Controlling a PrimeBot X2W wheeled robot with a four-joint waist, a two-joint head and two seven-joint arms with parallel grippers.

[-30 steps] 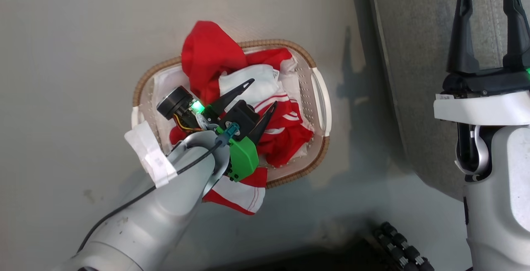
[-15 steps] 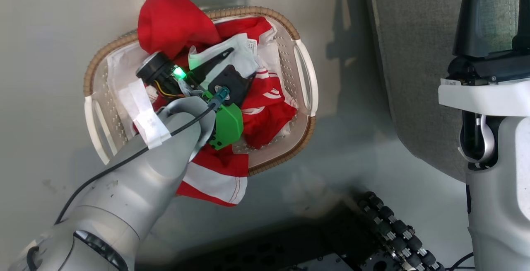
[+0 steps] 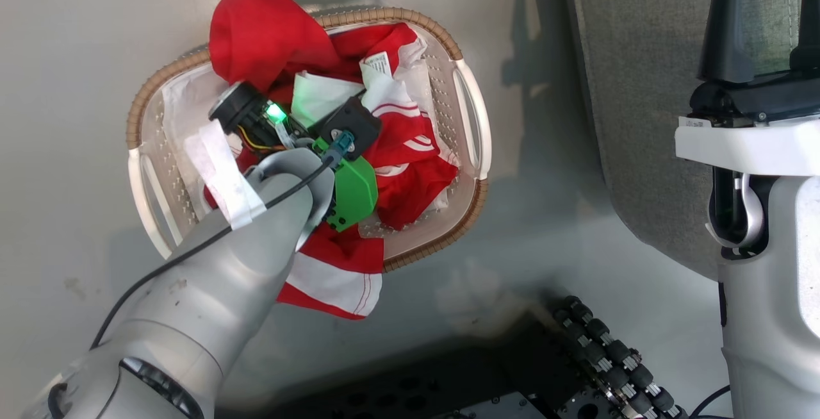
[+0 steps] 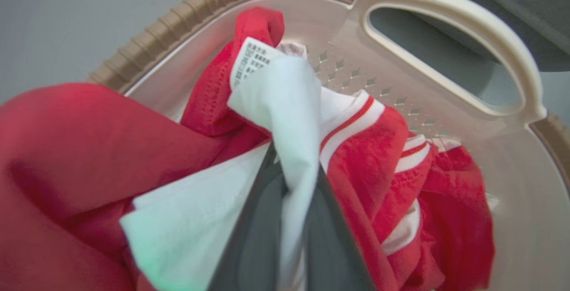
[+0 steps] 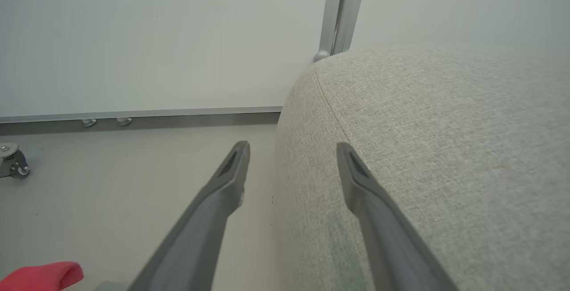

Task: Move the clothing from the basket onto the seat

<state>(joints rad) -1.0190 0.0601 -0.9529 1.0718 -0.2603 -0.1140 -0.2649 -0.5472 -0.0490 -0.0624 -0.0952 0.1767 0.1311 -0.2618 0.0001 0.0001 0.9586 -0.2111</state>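
Two hands | left hand [image 4: 294,171] pinches white fold of clothing [image 4: 369,148] in basket [image 4: 445,15] | right hand [image 5: 291,151] wide, empty | risk: thin pinch may slip, tangled pieces may drag basket

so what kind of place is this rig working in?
Likely a mock living-room corner in a lab: a grey fabric sofa seat, a laundry basket of red-and-white sportswear on a bare floor, and plain white panel walls with a metal post.

Clothing [image 3: 410,182]: soft red-and-white cloth, slight sheen. Basket [image 3: 477,118]: smooth perforated plastic, woven-look brown rim [image 3: 384,16] at 12 o'clock. Seat [image 5: 445,148]: coarse matt grey fabric.
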